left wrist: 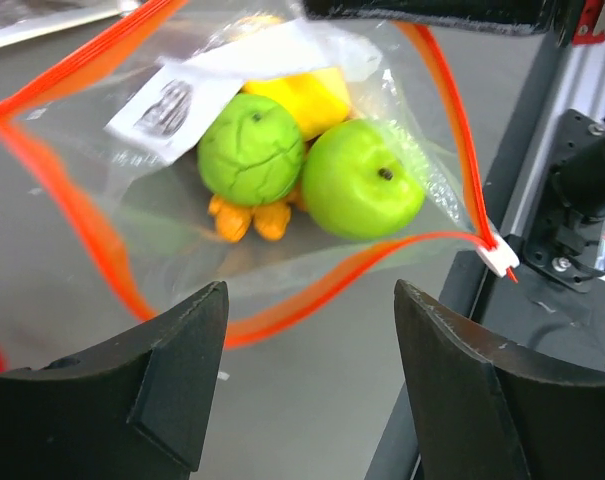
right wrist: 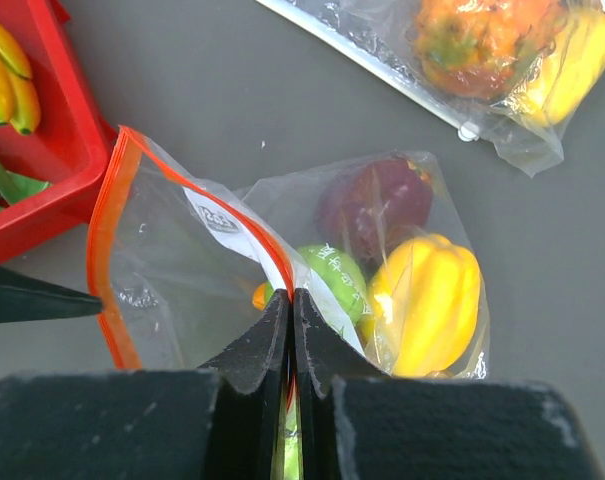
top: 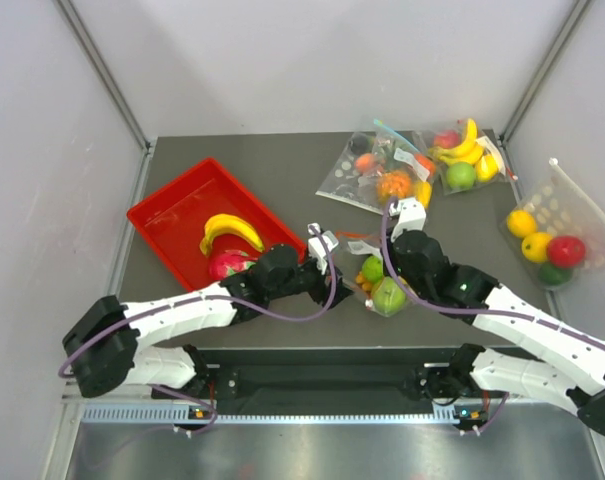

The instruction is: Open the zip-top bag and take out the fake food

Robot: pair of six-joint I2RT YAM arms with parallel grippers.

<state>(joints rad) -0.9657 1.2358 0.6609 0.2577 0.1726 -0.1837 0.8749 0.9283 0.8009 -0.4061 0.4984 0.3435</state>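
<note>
Zip-top bag point(top: 380, 285) front and centre from above: we see it lying on the dark table point(top: 282, 170) near the front edge, between the two arms, with green fake food point(top: 387, 296) showing through the plastic. The left gripper point(top: 334, 280) sits at its left side and the right gripper point(top: 397, 262) at its right. From up here we cannot tell how either one stands. Left of them is the red tray point(top: 167, 215) with a banana point(top: 232, 230) in it, and other bags point(top: 377, 170) of fruit lie toward the back and right.

Over to the left wrist: the left gripper point(left wrist: 307, 320) is spread wide, nothing between its fingers, facing straight into the bag's mouth. The orange-red zip strip point(left wrist: 82, 235) gapes in a loop. Inside we count two green apples point(left wrist: 250, 148), orange segments point(left wrist: 247, 218), a yellow piece point(left wrist: 307, 95) and the white label point(left wrist: 167, 105).

Right wrist now: the right gripper point(right wrist: 292, 312) is pinched tight on the bag's rim, and the zip strip runs right into its fingers. Through the plastic beyond we spot the yellow piece, a dark purple piece point(right wrist: 372, 205) and one green apple. The tray's corner sits at upper left, just beside the bag.
</note>
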